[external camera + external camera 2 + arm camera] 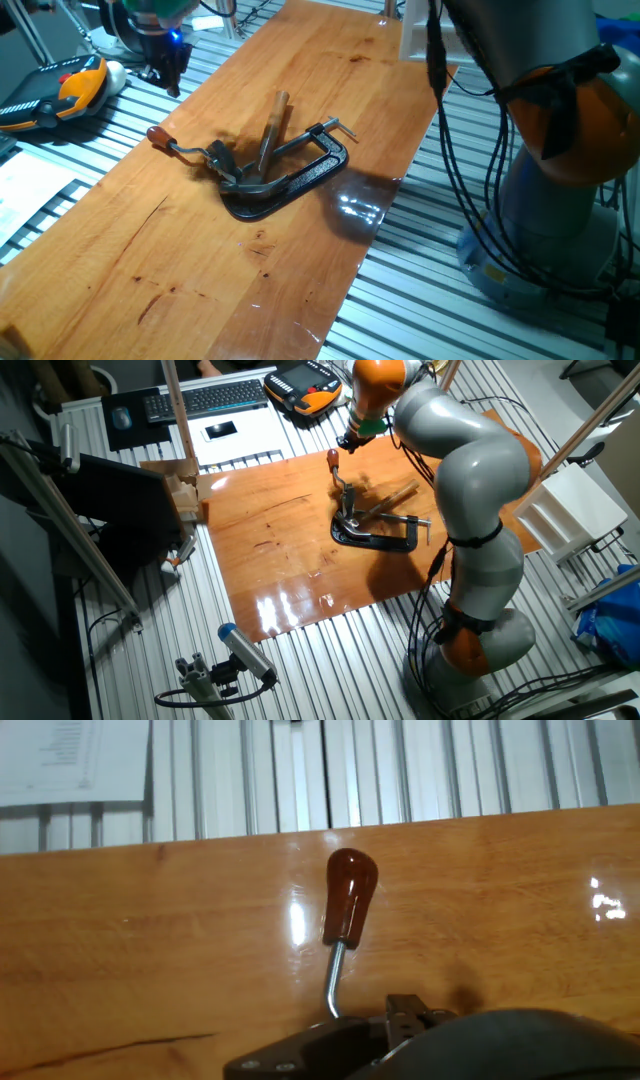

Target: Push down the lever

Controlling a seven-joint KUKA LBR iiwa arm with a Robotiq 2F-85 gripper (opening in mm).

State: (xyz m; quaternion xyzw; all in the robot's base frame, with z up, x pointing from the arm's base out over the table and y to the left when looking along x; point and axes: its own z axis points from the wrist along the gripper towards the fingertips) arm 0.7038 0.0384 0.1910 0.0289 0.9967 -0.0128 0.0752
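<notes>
A glossy wooden board (300, 110) lies on a bench of ribbed aluminium rails (440, 290); its varnish throws bright glare patches near the front edge in both fixed views. Around it sit a keyboard (210, 397), an orange and black pendant (60, 92) and sheets of white paper (75, 760); the grey and orange arm (470, 490) rises from the rails beside the board.

Near the middle of the board a black C-clamp (295, 180) lies flat, with a wooden-handled hammer (272, 130) leaning across it; the lever (180, 147) juts from a small bracket at the clamp's end towards the board's edge, its reddish knob raised just above the wood. In the hand view the knob (349, 895) stands upright on its thin rod, in the centre of the picture, with the board's far edge behind it.

The gripper (165, 65) hangs above the rails just beyond the board's edge, near the knob but apart from it; it shows only as a dark shape with a blue light, and its upper part is cut off by the frame; the claw is pinched shut, with nothing in it. In the hand view a blurred dark mass fills the lower edge and hides the lever's hinge; the gripper's black fingers are visible there.
</notes>
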